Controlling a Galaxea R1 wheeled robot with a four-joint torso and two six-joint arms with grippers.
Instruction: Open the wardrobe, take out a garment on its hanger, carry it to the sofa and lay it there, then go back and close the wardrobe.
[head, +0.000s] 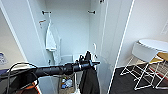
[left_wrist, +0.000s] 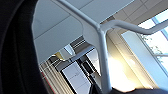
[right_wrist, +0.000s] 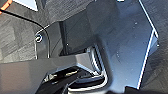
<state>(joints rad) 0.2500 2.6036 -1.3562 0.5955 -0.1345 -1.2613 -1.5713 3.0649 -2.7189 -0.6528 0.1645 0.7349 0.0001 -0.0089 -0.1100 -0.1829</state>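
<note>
We see left claw (head: 96, 62) in front of open wardrobe (head: 72, 35) | clenched on hanger (left_wrist: 100, 37) | black shirt (head: 88, 80) hangs straight below claw, long axis vertical | left arm nearer

The wardrobe (head: 67, 32) stands open ahead; a T-shirt (head: 51, 41) hangs inside at its left. The garment (head: 89, 77) hangs before it, lower right. A table (head: 153, 45) stands far right.
</note>
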